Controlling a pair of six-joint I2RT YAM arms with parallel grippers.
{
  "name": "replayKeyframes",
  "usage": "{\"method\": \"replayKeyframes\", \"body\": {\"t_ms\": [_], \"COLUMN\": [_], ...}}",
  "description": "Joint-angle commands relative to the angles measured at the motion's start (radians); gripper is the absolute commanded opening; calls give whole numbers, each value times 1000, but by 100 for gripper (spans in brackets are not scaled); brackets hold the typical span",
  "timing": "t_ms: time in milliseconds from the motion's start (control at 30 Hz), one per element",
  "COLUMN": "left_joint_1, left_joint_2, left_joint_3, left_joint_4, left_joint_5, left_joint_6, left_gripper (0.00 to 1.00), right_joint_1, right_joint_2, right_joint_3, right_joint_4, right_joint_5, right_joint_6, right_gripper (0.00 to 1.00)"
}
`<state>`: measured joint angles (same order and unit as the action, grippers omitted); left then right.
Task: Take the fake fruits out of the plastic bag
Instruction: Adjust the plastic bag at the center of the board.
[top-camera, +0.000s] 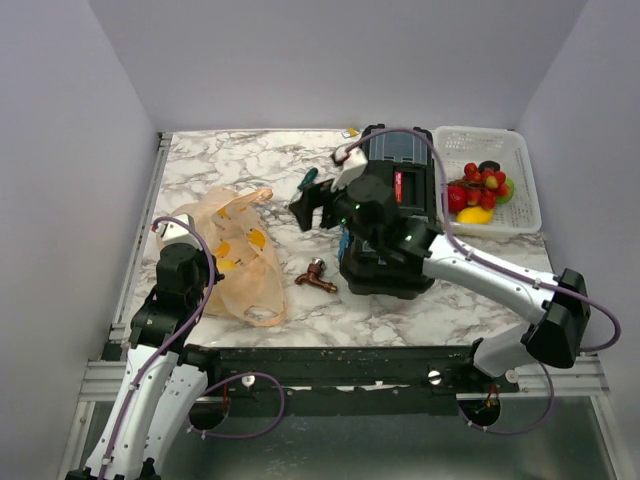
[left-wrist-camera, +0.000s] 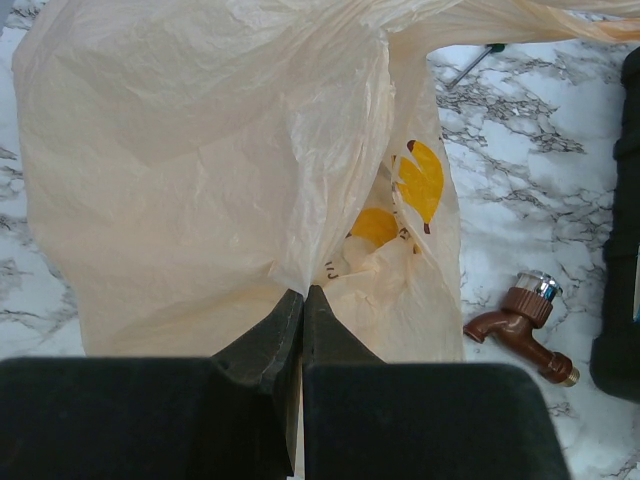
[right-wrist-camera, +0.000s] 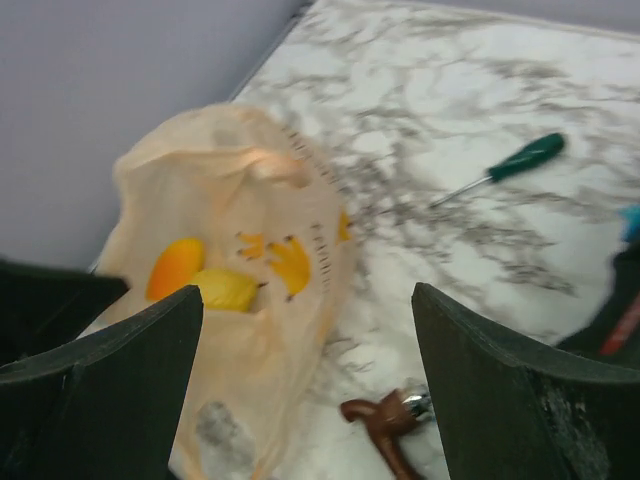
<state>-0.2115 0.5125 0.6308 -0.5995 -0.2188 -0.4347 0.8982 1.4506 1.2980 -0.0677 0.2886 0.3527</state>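
Grey walls enclose the marbled worktop. The left tool clamps the plastic bag just ahead; the right tool hangs wide, empty.

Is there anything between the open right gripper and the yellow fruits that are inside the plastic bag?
No: the yellow fruits are seen directly through the open mouth of the plastic bag. Nothing visible stands between the right gripper and the bag; the brown tap lies off to the side.

Lab test cell: plain walls enclose marble-print tabletop.
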Motion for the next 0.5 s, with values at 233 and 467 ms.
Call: {"method": "replayKeyframes", "body": {"t_ms": [233, 467], "left_joint_1": [-5, -5], "left_joint_2": [-16, -23], "left_joint_3": [1, 112], "left_joint_4": [41, 66], "left_joint_5": [85, 212], "left_joint_6": [27, 30], "left_gripper": [0, 0], "right_joint_1": [258, 257], "right_joint_2": [239, 323], "right_joint_3": [-70, -42], "right_joint_4": [143, 149], "right_joint_5": [-324, -259], "right_joint_6": [60, 82], "right_gripper": [87, 89]}}
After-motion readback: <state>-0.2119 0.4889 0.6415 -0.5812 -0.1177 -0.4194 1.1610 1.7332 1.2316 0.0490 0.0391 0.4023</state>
